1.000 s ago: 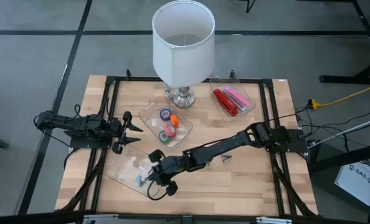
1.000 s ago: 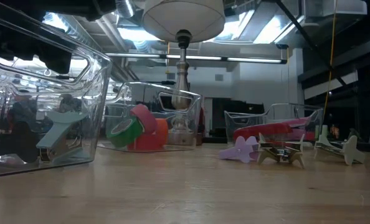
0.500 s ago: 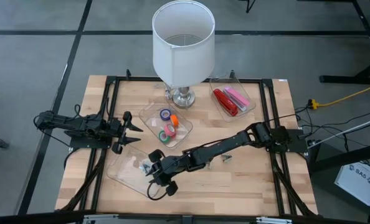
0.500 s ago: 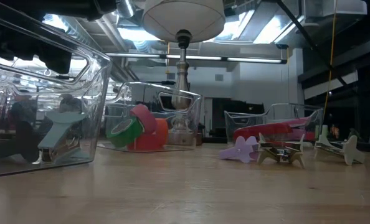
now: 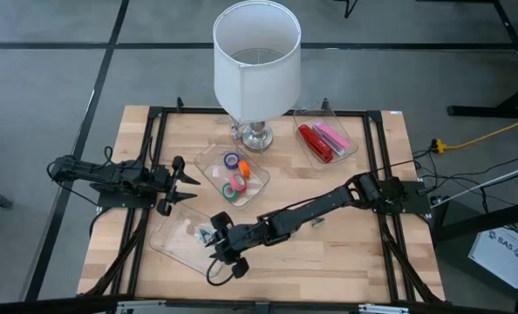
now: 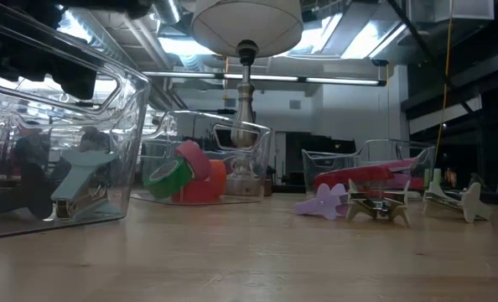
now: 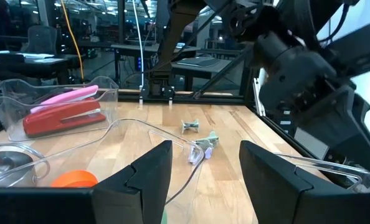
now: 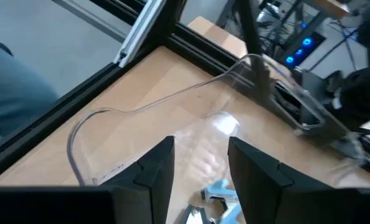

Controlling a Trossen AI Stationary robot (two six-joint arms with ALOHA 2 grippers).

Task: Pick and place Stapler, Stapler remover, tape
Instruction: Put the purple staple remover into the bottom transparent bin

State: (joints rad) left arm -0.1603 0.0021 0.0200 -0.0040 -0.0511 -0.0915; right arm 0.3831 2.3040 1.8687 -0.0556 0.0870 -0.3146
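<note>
Staple remover (image 8: 221, 191), pale blue, lies in the clear tray (image 5: 173, 246) at seven o'clock on the table (image 5: 346, 262). Looks light, rigid, small and likely skittery on plastic; best pinched across its flat wings. Right gripper (image 8: 200, 163) hangs directly above it, fingers apart, holding nothing; the piece sits just under the gap. Left gripper (image 7: 203, 171) waits at nine o'clock, fingers parted, empty. More removers (image 6: 375, 204) lie loose near four o'clock.
</note>
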